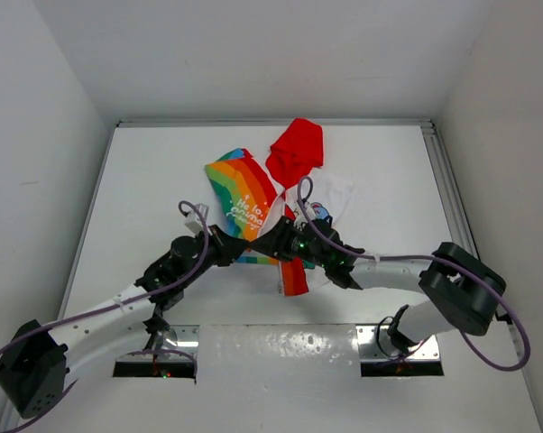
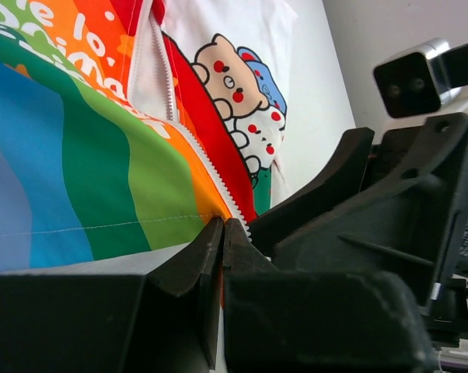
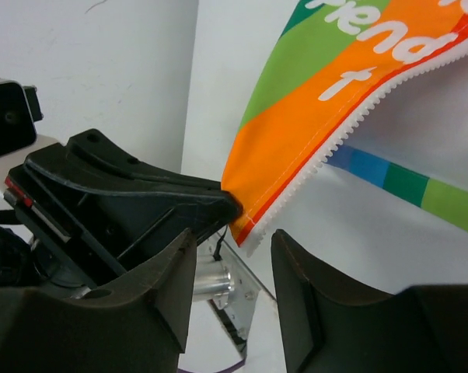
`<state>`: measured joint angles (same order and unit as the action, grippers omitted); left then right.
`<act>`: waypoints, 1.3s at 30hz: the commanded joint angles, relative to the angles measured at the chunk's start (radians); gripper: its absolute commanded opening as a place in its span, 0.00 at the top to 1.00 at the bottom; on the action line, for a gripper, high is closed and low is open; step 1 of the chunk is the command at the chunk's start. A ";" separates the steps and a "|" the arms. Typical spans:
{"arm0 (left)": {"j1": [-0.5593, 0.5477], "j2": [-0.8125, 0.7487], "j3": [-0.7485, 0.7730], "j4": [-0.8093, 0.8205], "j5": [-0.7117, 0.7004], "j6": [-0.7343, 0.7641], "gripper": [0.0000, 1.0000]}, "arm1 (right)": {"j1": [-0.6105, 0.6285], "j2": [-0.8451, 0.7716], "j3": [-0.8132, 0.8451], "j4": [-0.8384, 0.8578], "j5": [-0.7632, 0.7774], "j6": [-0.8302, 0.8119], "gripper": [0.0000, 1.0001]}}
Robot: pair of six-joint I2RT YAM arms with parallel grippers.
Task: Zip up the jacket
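Observation:
The jacket lies open at the table's middle, with its rainbow panel, red hood and white lining up. My left gripper is shut on the bottom corner of the rainbow panel, beside the white zipper teeth. It also shows in the top view. My right gripper is open, and the held orange corner hangs just above the gap between its fingers. In the top view the right gripper meets the left one over the jacket's lower edge. The bear print shows on the other panel.
The white table has raised rails along its left, back and right edges. Grey walls stand close around it. A loose rainbow strip of the jacket lies under the right arm. Two metal base plates sit at the near edge.

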<state>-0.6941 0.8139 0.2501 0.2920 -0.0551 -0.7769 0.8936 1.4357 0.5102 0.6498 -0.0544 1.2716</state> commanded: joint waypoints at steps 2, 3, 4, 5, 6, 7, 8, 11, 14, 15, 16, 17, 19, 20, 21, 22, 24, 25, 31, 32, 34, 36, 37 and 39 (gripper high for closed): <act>0.002 0.002 0.011 0.073 0.029 -0.009 1.00 | 0.002 0.031 -0.004 0.171 -0.009 0.072 0.61; 0.002 0.002 0.015 0.062 0.031 0.001 1.00 | 0.004 0.032 -0.009 0.178 -0.001 0.074 0.62; 0.002 0.001 0.014 0.064 0.029 0.001 1.00 | 0.004 0.035 -0.007 0.177 -0.001 0.071 0.62; 0.002 -0.002 0.009 0.067 0.028 -0.001 1.00 | 0.002 0.034 -0.010 0.178 0.002 0.069 0.63; 0.002 -0.004 0.008 0.068 0.026 -0.008 1.00 | 0.002 0.034 -0.021 0.198 0.017 0.072 0.64; 0.002 -0.004 0.009 0.068 0.027 -0.007 1.00 | 0.002 0.034 -0.027 0.212 0.028 0.077 0.69; 0.002 -0.002 0.014 0.062 0.034 -0.004 1.00 | 0.004 0.037 -0.033 0.223 0.039 0.080 0.71; 0.002 -0.015 0.002 0.056 0.037 -0.010 1.00 | 0.002 0.049 -0.033 0.228 0.051 0.071 0.74; 0.002 -0.035 -0.002 0.052 0.034 -0.019 1.00 | 0.004 0.060 -0.038 0.247 0.051 0.083 0.81; 0.002 -0.041 0.001 0.033 0.035 -0.015 1.00 | 0.002 0.072 -0.041 0.273 0.051 0.087 0.83; 0.002 -0.045 0.000 0.033 0.038 -0.016 1.00 | 0.004 0.077 -0.042 0.283 0.051 0.089 0.84; 0.002 -0.051 -0.005 0.036 0.037 -0.019 1.00 | 0.004 0.081 -0.044 0.286 0.051 0.091 0.85; 0.002 -0.065 -0.017 0.049 0.031 -0.036 1.00 | 0.004 0.086 -0.044 0.287 0.051 0.097 0.87; 0.002 -0.068 -0.015 0.049 0.031 -0.036 1.00 | 0.004 0.089 -0.042 0.287 0.051 0.098 0.87; 0.002 -0.070 -0.009 0.036 0.034 -0.030 1.00 | 0.002 0.091 -0.041 0.287 0.051 0.098 0.92; 0.002 -0.070 -0.006 0.032 0.037 -0.030 1.00 | 0.004 0.094 -0.039 0.286 0.051 0.097 0.95; 0.002 -0.068 -0.017 0.044 0.038 -0.044 1.00 | 0.002 0.088 -0.050 0.301 0.051 0.094 1.00; 0.002 -0.064 -0.018 0.044 0.040 -0.053 1.00 | 0.004 0.086 -0.056 0.315 0.051 0.084 1.00; 0.004 -0.050 -0.006 0.012 0.057 -0.110 0.62 | -0.002 0.094 -0.075 0.464 0.044 -0.058 1.00; 0.004 -0.055 -0.003 0.007 0.075 -0.120 0.58 | -0.008 0.095 -0.075 0.515 0.015 -0.061 1.00; 0.004 -0.059 -0.005 0.006 0.093 -0.149 0.56 | -0.021 0.106 -0.068 0.569 -0.027 -0.087 1.00; 0.004 -0.074 -0.015 0.009 0.092 -0.169 0.55 | -0.025 0.112 -0.059 0.584 -0.061 -0.095 1.00; 0.004 -0.088 -0.020 0.021 0.089 -0.188 0.55 | -0.031 0.118 -0.052 0.585 -0.074 -0.083 1.00; 0.004 -0.099 -0.032 0.029 0.092 -0.202 0.55 | -0.035 0.130 -0.052 0.626 -0.108 -0.068 1.00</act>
<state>-0.6861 0.7406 0.2287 0.2649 -0.0196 -0.9173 0.8581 1.5570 0.4248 1.1072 -0.0837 1.2228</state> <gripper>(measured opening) 0.452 0.009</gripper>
